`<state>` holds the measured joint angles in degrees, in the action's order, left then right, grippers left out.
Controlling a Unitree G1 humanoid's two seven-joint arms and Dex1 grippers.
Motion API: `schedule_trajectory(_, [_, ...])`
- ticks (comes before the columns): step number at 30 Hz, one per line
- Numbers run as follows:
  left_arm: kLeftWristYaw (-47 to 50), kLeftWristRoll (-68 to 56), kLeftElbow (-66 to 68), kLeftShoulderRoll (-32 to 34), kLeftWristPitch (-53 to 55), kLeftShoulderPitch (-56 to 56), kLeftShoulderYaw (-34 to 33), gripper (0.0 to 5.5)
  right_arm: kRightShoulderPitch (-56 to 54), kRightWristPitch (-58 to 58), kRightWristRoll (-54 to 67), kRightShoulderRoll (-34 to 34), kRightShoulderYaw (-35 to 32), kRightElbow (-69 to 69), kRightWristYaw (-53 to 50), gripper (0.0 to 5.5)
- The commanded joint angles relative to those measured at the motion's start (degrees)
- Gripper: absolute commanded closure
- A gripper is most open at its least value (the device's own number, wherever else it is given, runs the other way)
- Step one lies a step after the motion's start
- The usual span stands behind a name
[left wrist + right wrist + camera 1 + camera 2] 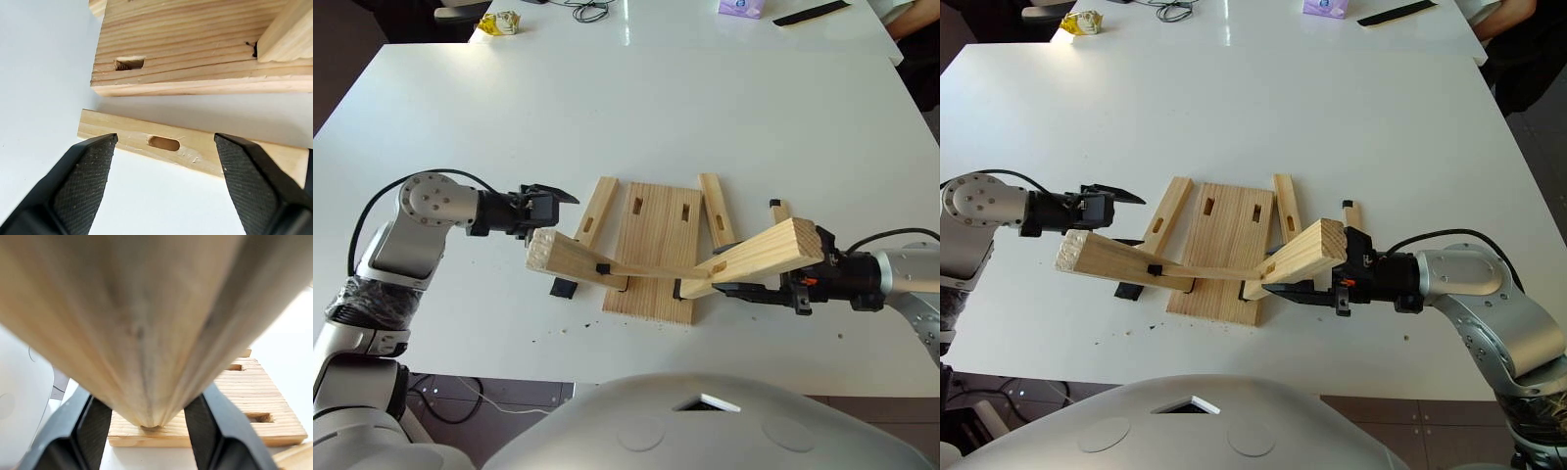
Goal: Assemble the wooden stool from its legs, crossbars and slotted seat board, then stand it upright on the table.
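The slotted seat board (646,245) lies flat on the white table (636,108). A slotted bar (597,211) lies along its left side and another bar (715,208) along its right. Two thick legs, a left leg (568,257) and a right leg (771,250), slant over the board's near end, joined by a thin crossbar (651,272). My left gripper (558,208) hovers open over the left slotted bar (171,144), with the fingers (83,186) on either side of its slot. My right gripper (149,416) is shut on the right leg (137,323), holding it tilted.
A short wooden piece (778,208) lies right of the board. A small black part (565,289) sits under the left leg. A yellow packet (499,22), cables (592,10), a purple box (741,8) and a black strip (811,14) lie at the far edge.
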<state>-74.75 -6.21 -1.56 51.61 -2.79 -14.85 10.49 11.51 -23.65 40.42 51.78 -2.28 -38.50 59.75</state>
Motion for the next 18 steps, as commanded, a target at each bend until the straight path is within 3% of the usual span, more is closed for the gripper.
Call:
schedule_trajectory(1, [-4.71, -2.04, 0.05, 2.65, -4.13, -0.11, -0.69, 1.82, 0.78, -1.82, -1.59, 0.85, -0.04, 0.29, -0.88, 3.46])
schedule_trajectory(7, [-8.85, -2.37, 2.49, 4.49, -10.68, 0.31, -0.29, 1.82, 0.95, -1.43, -1.82, 1.22, -0.11, 1.06, -0.14, 3.46])
schedule_trajectory(18, [-8.74, -5.03, -4.98, 3.78, -8.43, 4.81, 0.55, 1.82, 0.92, -1.18, -2.18, 0.37, 0.64, -0.40, -1.72, 3.46])
